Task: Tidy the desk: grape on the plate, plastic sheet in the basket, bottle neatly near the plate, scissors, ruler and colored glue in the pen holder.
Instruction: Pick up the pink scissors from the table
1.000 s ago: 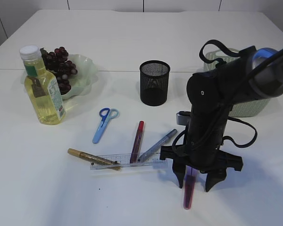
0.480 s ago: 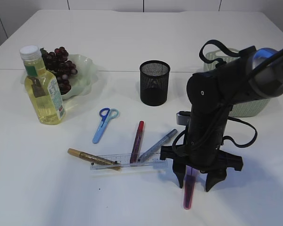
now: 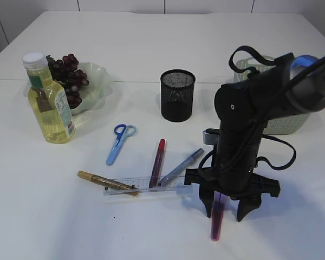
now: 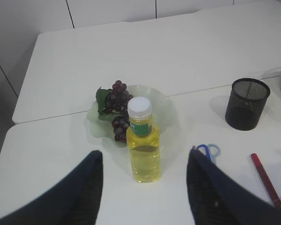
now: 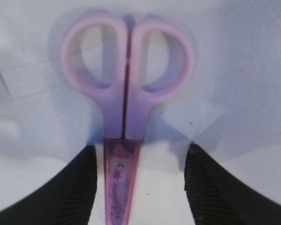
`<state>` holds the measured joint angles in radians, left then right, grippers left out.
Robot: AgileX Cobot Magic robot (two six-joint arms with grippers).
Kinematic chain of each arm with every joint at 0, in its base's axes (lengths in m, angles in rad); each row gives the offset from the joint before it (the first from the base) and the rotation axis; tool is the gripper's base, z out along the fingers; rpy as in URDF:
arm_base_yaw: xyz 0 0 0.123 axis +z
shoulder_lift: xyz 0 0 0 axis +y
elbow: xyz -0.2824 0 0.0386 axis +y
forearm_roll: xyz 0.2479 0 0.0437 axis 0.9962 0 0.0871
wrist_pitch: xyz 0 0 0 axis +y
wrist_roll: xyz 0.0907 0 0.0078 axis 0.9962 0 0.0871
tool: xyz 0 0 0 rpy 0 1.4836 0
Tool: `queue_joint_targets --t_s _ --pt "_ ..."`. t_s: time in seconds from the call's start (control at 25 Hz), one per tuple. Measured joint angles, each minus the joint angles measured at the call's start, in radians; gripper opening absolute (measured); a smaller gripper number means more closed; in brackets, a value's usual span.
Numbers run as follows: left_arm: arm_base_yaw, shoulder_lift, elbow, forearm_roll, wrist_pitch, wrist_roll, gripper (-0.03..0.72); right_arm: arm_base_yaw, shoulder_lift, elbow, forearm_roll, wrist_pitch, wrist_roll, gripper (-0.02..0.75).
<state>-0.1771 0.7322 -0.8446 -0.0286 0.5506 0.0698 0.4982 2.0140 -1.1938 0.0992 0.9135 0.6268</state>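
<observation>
Between the spread fingers of the right tool lie the pink scissors flat on the tabletop, ungripped, long axis running straight through the gap, handles beyond the fingertips. Well apart, the left tool hangs released. Two scissors, three glue pens, one ruler, one pen holder.

You have a white desk filling the scene. It shows a thin seam running left to right across its far half, and in the left wrist view the same seam runs from left to right. Behind its far edge stands a white panelled wall.
</observation>
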Motion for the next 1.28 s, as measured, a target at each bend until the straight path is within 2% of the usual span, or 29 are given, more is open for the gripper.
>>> queue_joint_targets --t_s 1.28 --pt "0.000 0.000 0.000 0.005 0.000 0.000 0.415 0.000 0.014 -0.014 0.003 0.005 0.004 0.470"
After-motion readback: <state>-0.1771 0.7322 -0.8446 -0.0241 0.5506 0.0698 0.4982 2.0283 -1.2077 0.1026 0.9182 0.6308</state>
